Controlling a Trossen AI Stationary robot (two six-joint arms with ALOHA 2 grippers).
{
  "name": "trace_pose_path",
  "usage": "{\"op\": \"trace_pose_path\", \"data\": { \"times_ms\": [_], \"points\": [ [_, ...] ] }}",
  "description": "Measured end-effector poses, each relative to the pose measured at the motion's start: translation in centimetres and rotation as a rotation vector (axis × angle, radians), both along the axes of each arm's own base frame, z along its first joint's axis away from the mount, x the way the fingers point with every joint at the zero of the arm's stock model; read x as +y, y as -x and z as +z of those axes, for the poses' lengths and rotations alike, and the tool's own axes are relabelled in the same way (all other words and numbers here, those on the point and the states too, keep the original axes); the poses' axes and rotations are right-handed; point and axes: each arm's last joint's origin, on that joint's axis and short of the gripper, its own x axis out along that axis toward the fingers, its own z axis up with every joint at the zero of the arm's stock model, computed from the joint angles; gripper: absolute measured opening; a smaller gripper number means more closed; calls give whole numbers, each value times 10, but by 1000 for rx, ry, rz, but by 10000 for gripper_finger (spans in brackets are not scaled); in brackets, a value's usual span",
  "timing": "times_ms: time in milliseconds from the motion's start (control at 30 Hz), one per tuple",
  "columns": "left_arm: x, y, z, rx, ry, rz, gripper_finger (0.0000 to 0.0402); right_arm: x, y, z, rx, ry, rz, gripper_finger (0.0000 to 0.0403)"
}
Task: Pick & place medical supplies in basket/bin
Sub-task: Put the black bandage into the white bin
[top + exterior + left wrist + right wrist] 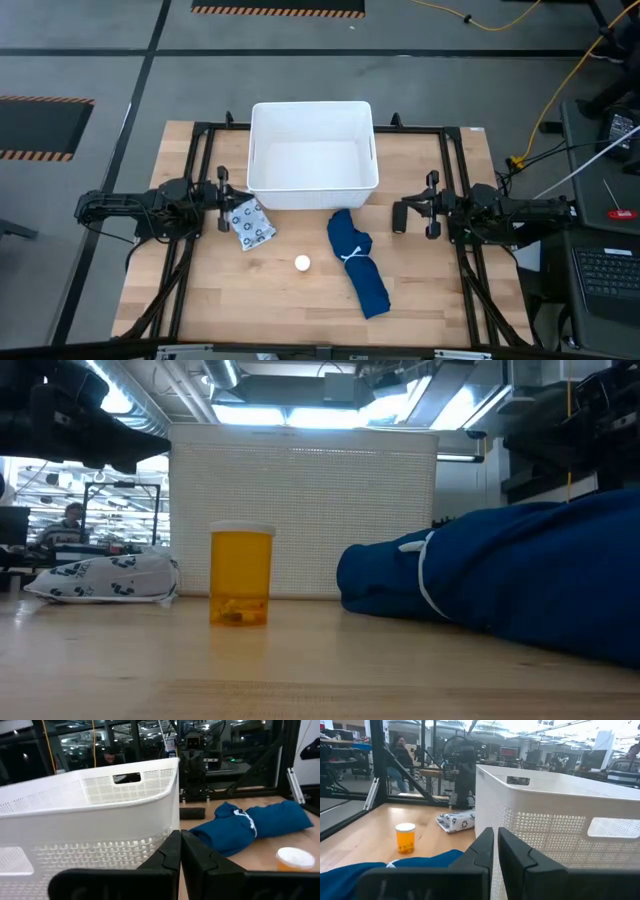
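Observation:
The white tub (312, 190) stands at the table's far middle. The patterned square packet (252, 224) lies flat near the tub's left corner. A small orange pill bottle with a white round cap (302, 263) stands upright on its base (240, 617). The long dark-blue cloth bundle (358, 262), tied with a white band (352, 254), lies on the table to the bottle's right. My left gripper (228, 203) is shut and is raised above the table beside the packet, at the tub's left. My right gripper (398, 217) is shut, to the right of the tub and the bundle.
A black frame (455, 180) runs along the table's left, right and far sides, with the tub set inside it. Bare wood (250, 300) lies between the supplies and the near edge. People (400, 750) show in the room beyond the table.

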Motion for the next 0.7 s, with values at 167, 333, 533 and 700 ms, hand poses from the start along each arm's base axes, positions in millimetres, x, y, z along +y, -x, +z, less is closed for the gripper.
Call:
{"op": "trace_pose_path", "data": {
  "times_ms": [167, 333, 533, 700],
  "points": [
    [-2, 1, 1, 29, 115, -67, 2, 0, 0, 0, 2, 0, 0, 7],
    [-2, 4, 3, 88, 212, -59, 2, 0, -3, -3, 33, -73, -14, 6],
    [-1, 7, 11, 141, 221, 2, 2, -1, -6, 12, 57, -104, -27, 2],
    [1, 6, 18, 222, 236, 83, 2, -1, -13, 37, 117, -76, -59, 2]
  ]
}}
